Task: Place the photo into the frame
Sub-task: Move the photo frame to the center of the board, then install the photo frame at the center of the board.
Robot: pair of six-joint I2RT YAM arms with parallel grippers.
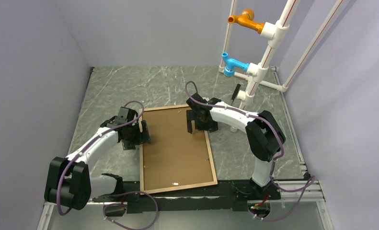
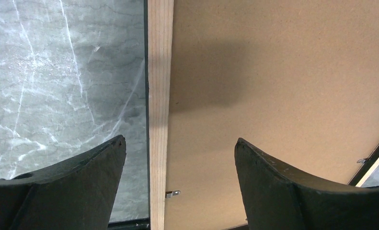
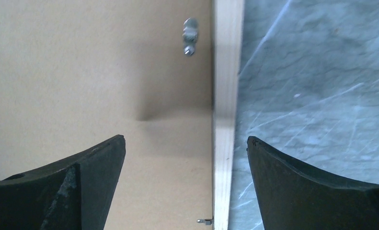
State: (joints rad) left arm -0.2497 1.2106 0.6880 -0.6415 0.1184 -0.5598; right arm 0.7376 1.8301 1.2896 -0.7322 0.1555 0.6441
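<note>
Gaping, left end effector (image 2: 180, 142) and right end effector (image 3: 186, 139) straddle frame (image 1: 178, 187).

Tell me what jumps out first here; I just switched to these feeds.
The large frame lies back-up in the middle of the table, a brown backing board filling it. Over its far half hang the left gripper and right gripper, both open, each straddling a side rail. The photo isn't visible.

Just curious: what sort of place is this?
Probably a robot test booth: plain walls box in a marbled table, two cabled arms sit bolted at its near edge, a white pipe rack behind.
</note>
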